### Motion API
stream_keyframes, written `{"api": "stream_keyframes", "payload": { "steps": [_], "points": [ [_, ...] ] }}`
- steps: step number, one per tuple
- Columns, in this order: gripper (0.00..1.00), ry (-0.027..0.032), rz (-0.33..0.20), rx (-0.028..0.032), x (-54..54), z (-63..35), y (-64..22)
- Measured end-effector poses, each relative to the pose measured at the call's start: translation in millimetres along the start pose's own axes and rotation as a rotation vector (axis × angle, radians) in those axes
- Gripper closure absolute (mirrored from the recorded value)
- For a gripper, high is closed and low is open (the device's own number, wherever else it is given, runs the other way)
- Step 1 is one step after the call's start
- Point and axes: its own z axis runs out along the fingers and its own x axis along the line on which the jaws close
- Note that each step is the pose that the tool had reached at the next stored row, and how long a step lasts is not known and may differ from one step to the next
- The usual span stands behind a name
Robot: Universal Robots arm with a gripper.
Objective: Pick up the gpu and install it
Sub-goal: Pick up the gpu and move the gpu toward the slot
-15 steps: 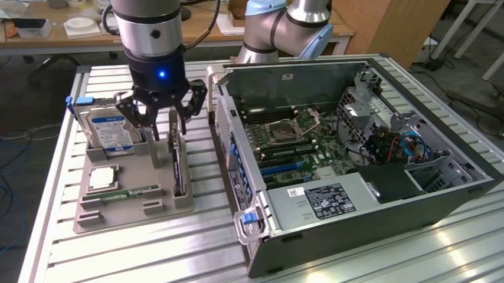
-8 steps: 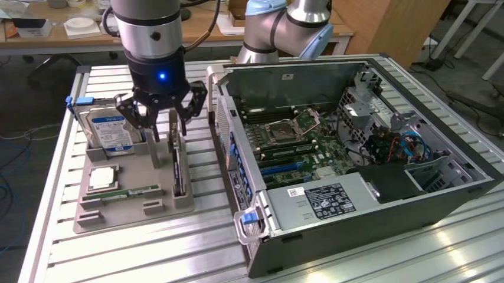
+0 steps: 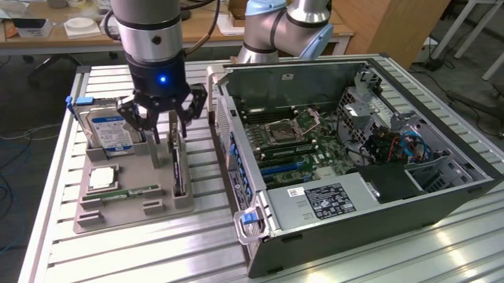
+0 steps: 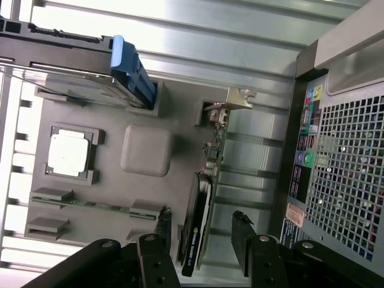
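Note:
The gpu [image 3: 178, 171] stands on edge in a slot along the right side of the grey holder tray [image 3: 138, 168]; it is a thin dark card. In the wrist view the gpu [image 4: 201, 210] has its silver bracket [image 4: 240, 99] at the far end. My gripper [image 3: 166, 134] hangs just above the card's rear half, open, with one finger on each side of it. In the wrist view the gripper [image 4: 201, 235] straddles the card, the black fingertips [image 4: 240, 237] apart from it and nothing gripped.
A hard drive [image 3: 110, 130] with a blue-white label stands at the tray's back, a processor [image 3: 102, 177] and a green memory stick [image 3: 130, 193] lie in front. The open computer case [image 3: 339, 159] stands close on the exterior view's right; its perforated back [image 4: 342, 162] faces the tray.

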Motion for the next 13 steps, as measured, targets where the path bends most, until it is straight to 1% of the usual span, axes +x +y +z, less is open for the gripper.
{"api": "stream_keyframes", "payload": {
  "steps": [3, 4, 6, 8, 10, 13],
  "points": [
    [0.47, 0.0002, 0.000, 0.0015, -0.2, 3.4, -0.2],
    [0.47, 0.0005, 0.000, 0.0037, -0.3, 4.5, -0.3],
    [0.47, 0.0015, 0.001, 0.0109, -0.3, 6.3, -0.3],
    [0.47, 0.0017, 0.011, 0.0156, -0.3, 8.2, -0.4],
    [0.47, 0.0014, 0.033, 0.0174, -0.3, 10.0, -0.4],
    [0.47, 0.0005, 0.071, 0.0185, -0.5, 12.4, -0.5]
  ]
}}
